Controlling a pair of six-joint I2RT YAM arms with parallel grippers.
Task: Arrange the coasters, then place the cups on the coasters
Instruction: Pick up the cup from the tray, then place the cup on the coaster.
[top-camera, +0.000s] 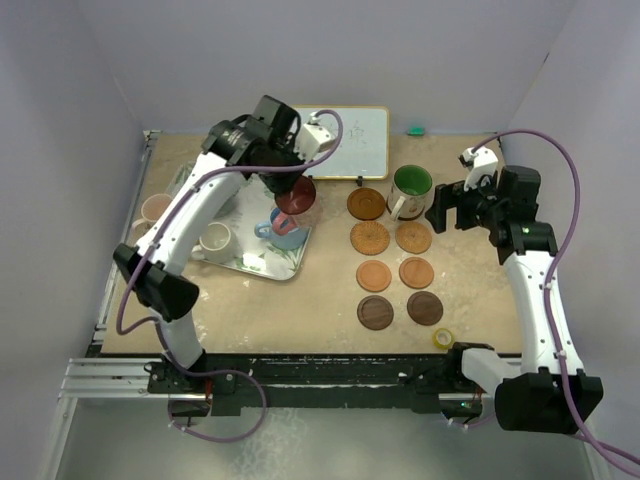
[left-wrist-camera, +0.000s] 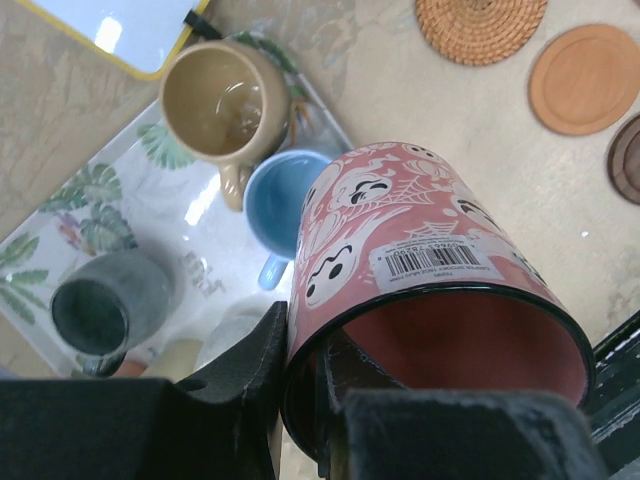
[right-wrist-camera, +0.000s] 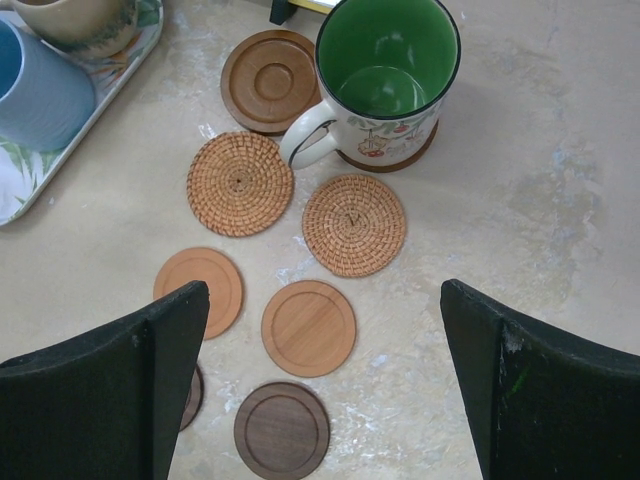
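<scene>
Left pincer (left-wrist-camera: 303, 365) pinches the red mug (left-wrist-camera: 420, 250) by its rim; I judge it could slip onto the blue mug (left-wrist-camera: 278, 205) underneath. My right pincer (right-wrist-camera: 320, 300) hangs spread.

Shows glossy glaze on the green-lined mug (right-wrist-camera: 388, 60) at twelve o'clock. Reads as rough fibre on two woven coasters (right-wrist-camera: 240, 184), smooth matt wood on the ringed coasters (right-wrist-camera: 308, 327). Bears a paper barcode label (left-wrist-camera: 430, 262) on the shiny ghost-print mug (left-wrist-camera: 380, 200).
</scene>
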